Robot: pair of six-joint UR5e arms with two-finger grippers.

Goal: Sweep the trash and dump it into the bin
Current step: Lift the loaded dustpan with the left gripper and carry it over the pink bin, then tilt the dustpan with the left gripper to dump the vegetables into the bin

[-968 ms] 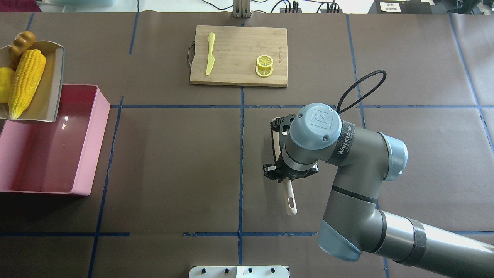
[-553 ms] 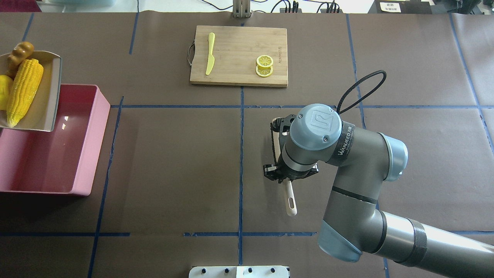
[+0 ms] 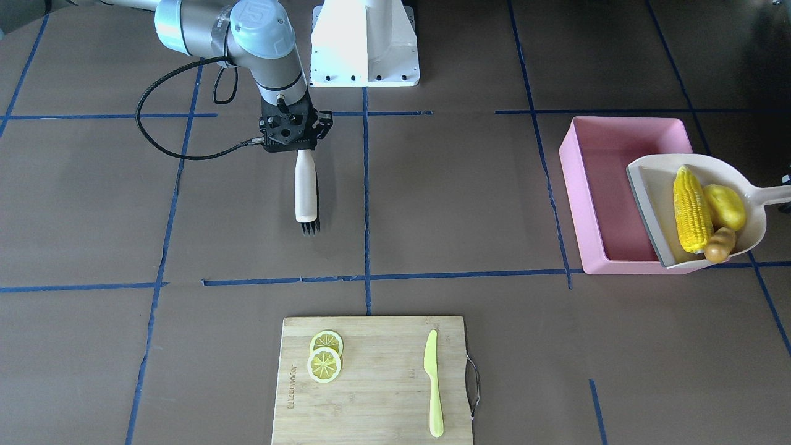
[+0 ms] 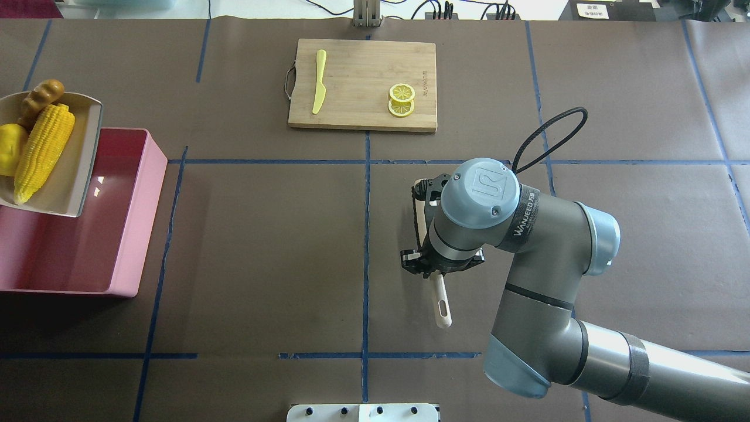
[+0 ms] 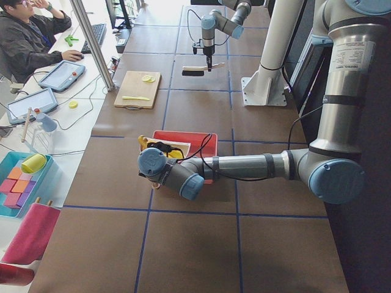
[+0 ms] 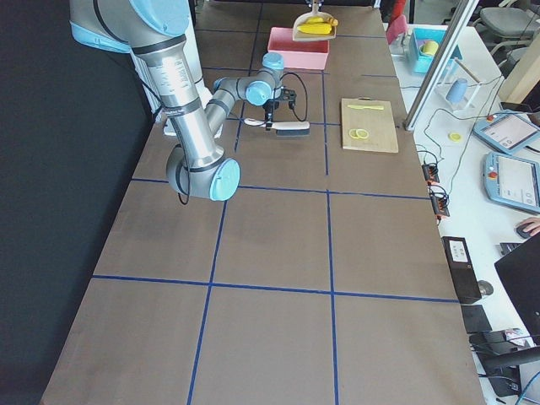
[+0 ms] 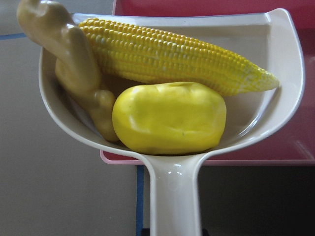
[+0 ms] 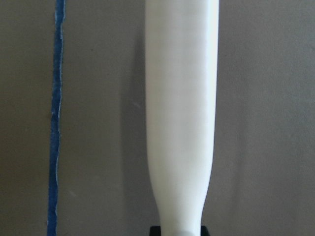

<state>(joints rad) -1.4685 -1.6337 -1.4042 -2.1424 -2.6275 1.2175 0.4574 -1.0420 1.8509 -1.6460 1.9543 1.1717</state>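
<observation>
The cream dustpan (image 4: 76, 170) hangs tilted over the far end of the pink bin (image 4: 135, 211). It carries the corn cob (image 4: 42, 149), the yellow lump (image 4: 9, 149) and the ginger root (image 4: 40, 94). In the left wrist view the corn (image 7: 172, 54), lump (image 7: 170, 118) and ginger (image 7: 74, 69) lie in the pan (image 7: 290, 73). My left gripper (image 3: 786, 194) is shut on the pan's handle at the view's edge. My right gripper (image 3: 295, 139) is shut on a white brush (image 3: 305, 185) lying level just above mid-table, bristles (image 3: 311, 227) pointing away from me.
A wooden cutting board (image 4: 363, 111) lies at the far centre with a pale green knife (image 4: 319, 82) and two lemon slices (image 4: 402, 99). The robot's white base (image 3: 364, 43) stands at the near edge. An operator (image 5: 30, 36) sits beyond the far side.
The dustpan with the three toy foods has moved toward me, further over the bin, and turned slightly. The right arm and the brush have not moved.
</observation>
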